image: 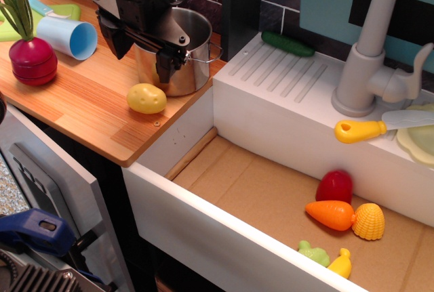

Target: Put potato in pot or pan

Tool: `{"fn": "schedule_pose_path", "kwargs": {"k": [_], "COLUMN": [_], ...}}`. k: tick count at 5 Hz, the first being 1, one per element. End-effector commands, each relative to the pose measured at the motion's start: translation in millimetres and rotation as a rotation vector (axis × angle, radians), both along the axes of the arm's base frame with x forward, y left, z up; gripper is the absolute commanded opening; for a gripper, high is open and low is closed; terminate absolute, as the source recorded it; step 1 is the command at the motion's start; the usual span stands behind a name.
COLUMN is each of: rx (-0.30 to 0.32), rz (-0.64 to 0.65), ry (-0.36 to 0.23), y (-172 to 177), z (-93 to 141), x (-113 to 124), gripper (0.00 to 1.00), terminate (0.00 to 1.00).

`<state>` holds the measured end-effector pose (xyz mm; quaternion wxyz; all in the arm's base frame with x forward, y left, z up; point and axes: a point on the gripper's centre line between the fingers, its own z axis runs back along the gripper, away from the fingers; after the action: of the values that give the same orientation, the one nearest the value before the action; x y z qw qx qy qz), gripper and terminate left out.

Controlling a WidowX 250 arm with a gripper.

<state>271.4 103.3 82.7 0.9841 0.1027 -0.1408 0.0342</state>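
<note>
Toy kitchen: wooden counter (88, 112) on the left, white sink basin (271, 197) with a cardboard floor on the right, grey faucet (369, 55) behind it.

Far left on the counter: a radish (30, 58) with green leaves, then a blue cup (68, 38) lying on its side.

Centre: the gripper (139, 51) hangs low over the counter, its black fingers spread, nothing between them. It stands in front of the pot (186, 51), partly covering the pot's left wall.

The potato (146, 98) lies on the counter just in front of the pot, near the counter's right edge, below and slightly right of the gripper. I cannot tell whether potato and pot touch. Potato is not gripped.

Right: cucumber (288, 43) on the drainboard, a yellow-handled knife (380, 128) on the sink rim; in the basin a red piece (334, 186), carrot (330, 215), ribbed shell toy (369, 221) and two small bits.

Progress, as I judge it: nothing done yet. Still to do: close on the potato, lift, carry over the rim, release inside. What the pot holds is hidden from here.
</note>
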Motion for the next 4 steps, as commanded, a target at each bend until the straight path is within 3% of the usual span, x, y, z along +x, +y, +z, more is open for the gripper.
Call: {"fn": "schedule_pose_path", "kwargs": {"k": [1, 2, 4], "rx": [0.000, -0.008, -0.031], "rz": [0.000, -0.002, -0.008], "ry": [0.000, -0.049, -0.077], "y": [0, 0, 4], "z": [0, -14, -33], "x": [0, 2, 6], "gripper": [1.00, 1.00, 1.00], "terminate": [0.00, 0.00, 0.00]}}
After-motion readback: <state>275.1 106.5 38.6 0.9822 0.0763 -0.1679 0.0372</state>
